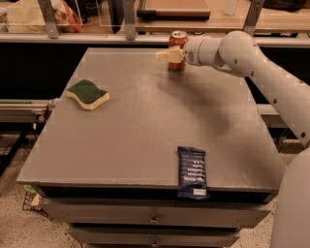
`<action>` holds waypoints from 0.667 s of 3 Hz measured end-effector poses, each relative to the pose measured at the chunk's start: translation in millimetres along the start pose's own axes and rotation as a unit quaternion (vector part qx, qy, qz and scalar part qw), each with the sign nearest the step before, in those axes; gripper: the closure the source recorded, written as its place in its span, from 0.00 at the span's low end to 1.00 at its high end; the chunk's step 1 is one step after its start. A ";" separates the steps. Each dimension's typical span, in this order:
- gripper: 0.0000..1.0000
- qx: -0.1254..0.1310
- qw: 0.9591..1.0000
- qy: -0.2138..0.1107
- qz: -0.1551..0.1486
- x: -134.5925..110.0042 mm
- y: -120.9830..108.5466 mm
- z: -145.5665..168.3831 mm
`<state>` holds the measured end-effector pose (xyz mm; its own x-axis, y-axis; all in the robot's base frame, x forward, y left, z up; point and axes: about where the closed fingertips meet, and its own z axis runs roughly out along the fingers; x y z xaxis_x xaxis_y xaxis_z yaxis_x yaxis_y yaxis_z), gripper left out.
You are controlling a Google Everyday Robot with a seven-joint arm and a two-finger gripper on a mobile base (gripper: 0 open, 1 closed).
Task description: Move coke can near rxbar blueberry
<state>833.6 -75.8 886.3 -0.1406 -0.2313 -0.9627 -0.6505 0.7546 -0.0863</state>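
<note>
The coke can (pixel 178 38) stands upright, red with a silver top, near the far edge of the grey table (pixel 145 126). My gripper (pixel 168 55) is at the can, its cream tip just in front of the can's lower half and pointing left. The white arm (pixel 252 63) reaches in from the right. The rxbar blueberry (pixel 192 172), a dark navy wrapper with white text, lies flat at the table's near edge, right of the middle, with its near end slightly over the edge. It is far from the can.
A green-and-yellow sponge (pixel 87 94) lies on the left part of the table. Behind the far edge runs a shelf with metal posts (pixel 129 19) and a wooden tray (pixel 174 7). Drawers (pixel 155 218) sit under the tabletop.
</note>
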 end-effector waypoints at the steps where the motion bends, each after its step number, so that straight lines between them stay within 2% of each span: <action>1: 0.44 0.004 1.000 0.003 0.012 5.9 -6.1 -5.9; 2: 0.67 0.004 1.000 -0.003 0.027 8.9 -11.1 -17.3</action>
<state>826.6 -96.9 883.1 -0.1703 -0.1861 -0.9676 -0.6359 0.7709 -0.0364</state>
